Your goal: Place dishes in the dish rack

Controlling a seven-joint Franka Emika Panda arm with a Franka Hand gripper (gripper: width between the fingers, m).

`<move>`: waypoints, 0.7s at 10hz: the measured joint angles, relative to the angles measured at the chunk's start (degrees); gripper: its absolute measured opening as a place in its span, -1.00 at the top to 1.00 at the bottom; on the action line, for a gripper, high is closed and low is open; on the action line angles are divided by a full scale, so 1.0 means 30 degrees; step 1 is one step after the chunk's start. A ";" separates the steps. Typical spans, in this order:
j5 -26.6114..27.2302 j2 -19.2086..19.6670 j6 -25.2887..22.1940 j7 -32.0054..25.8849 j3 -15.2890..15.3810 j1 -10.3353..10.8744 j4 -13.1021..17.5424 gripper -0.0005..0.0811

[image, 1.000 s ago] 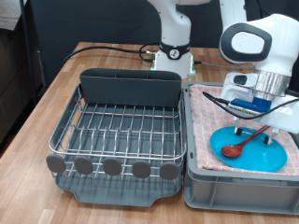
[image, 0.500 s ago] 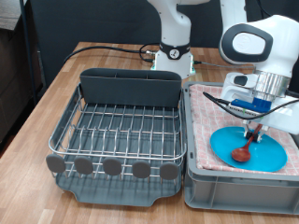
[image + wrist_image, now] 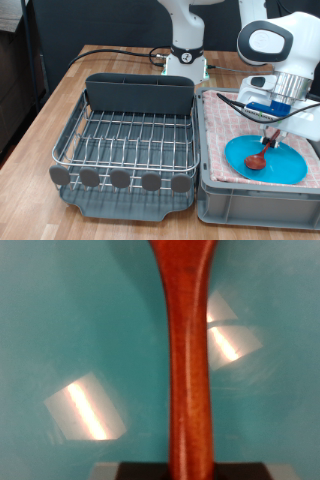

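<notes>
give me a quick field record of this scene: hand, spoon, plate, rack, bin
hand: above the plate, at the exterior view's right, shut on the spoon
spoon: reddish-brown wood, handle up in the hand, bowl end low over the plate
plate: light blue, round, lying on the pink checkered cloth in the bin
rack: wire grid on a dark tray, no dishes visible in it
bin: grey, at the exterior view's right of the rack
</notes>
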 joint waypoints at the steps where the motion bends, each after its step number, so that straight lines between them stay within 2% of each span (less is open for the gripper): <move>1: 0.0584 -0.0592 -0.0156 -0.0242 -0.0005 -0.0012 -0.0283 0.76; 5: 0.3087 -0.3556 -0.1192 -0.0692 -0.0016 -0.0048 -0.1691 0.76; 7: 0.4847 -0.5076 -0.2898 -0.0433 0.0014 -0.0033 -0.2432 0.76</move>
